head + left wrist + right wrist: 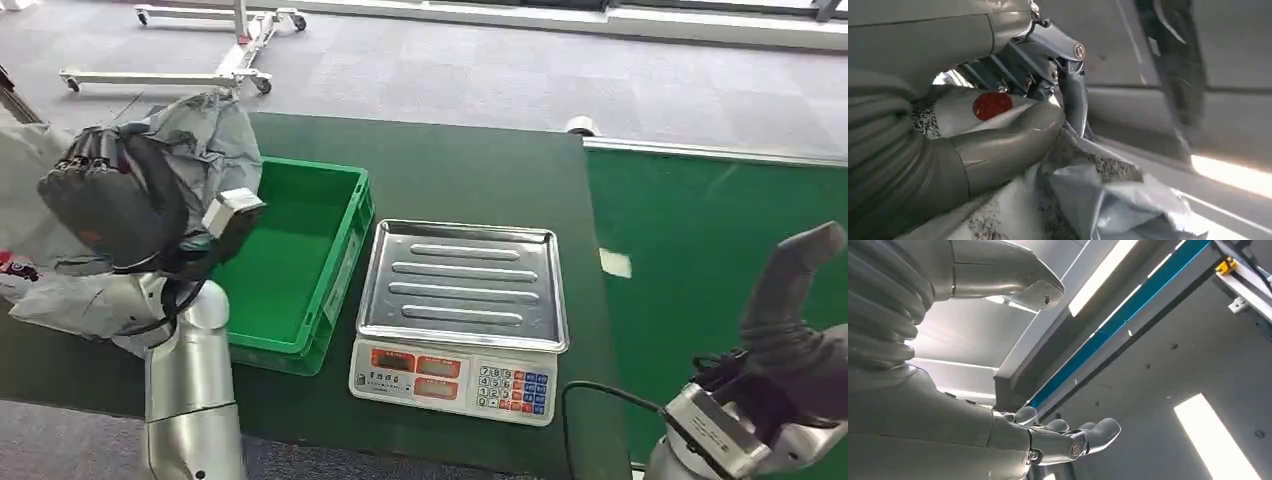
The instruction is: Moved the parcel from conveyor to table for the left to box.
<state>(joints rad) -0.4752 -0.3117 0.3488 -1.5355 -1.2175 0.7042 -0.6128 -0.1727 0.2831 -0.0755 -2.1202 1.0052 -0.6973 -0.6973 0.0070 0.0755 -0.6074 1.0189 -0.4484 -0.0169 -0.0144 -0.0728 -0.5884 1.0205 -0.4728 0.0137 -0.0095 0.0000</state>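
Head view: one parcel (205,135), a crumpled grey poly bag, is held aloft in the left hand (110,200), whose fingers are closed around its lower folds; the bag hangs above the far left corner of the single green box (330,260), which stands on the dark green surface (470,180) just beside one weighing scale (460,320) with a bare steel pan. The box lies directly below and slightly to the right of the held parcel, so the coming move is judged to be a short lowering and release into the box, a job for the left arm, which is by far the nearer. No clear long axis can be assigned to the bunched bag. The green conveyor (720,230) is seen to the right, and the right hand (790,300) is raised beside it, well apart from the parcel. Left wrist view: the thumb and dark fingers are seen pressed into the grey film of the parcel (1098,200), on which a red dot is printed. Right wrist view: the right hand (1048,435) is shown with fingers spread and nothing held, turned toward the ceiling.
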